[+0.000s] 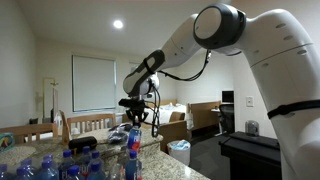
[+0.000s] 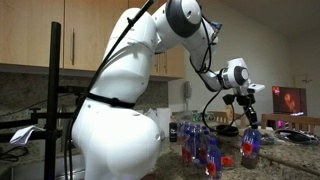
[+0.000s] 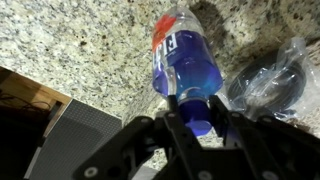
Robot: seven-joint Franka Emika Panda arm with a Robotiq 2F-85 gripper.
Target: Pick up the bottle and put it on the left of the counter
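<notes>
Gripping the bottle (image 3: 182, 62) by its blue cap end, the tool (image 3: 197, 118) has a dark finger pressed to each side of the neck, as the wrist view shows. The bottle is tilted below it, red band farthest from the camera, over the speckled surface (image 3: 90, 40); whether its base touches the stone cannot be told. Just beside the bottle lies a crumpled clear plastic piece (image 3: 265, 85). On the opposite side bare granite runs open up to the surface's edge, which cuts diagonally across the lower corner, with a brown wooden panel (image 3: 25, 95) beyond it. In both exterior views the bottle (image 1: 132, 143) (image 2: 250, 147) sits straight under the tool (image 1: 134, 118) (image 2: 247, 118). A cluster of other bottles (image 1: 60, 168) (image 2: 200, 150) stands near it, apart from it.
</notes>
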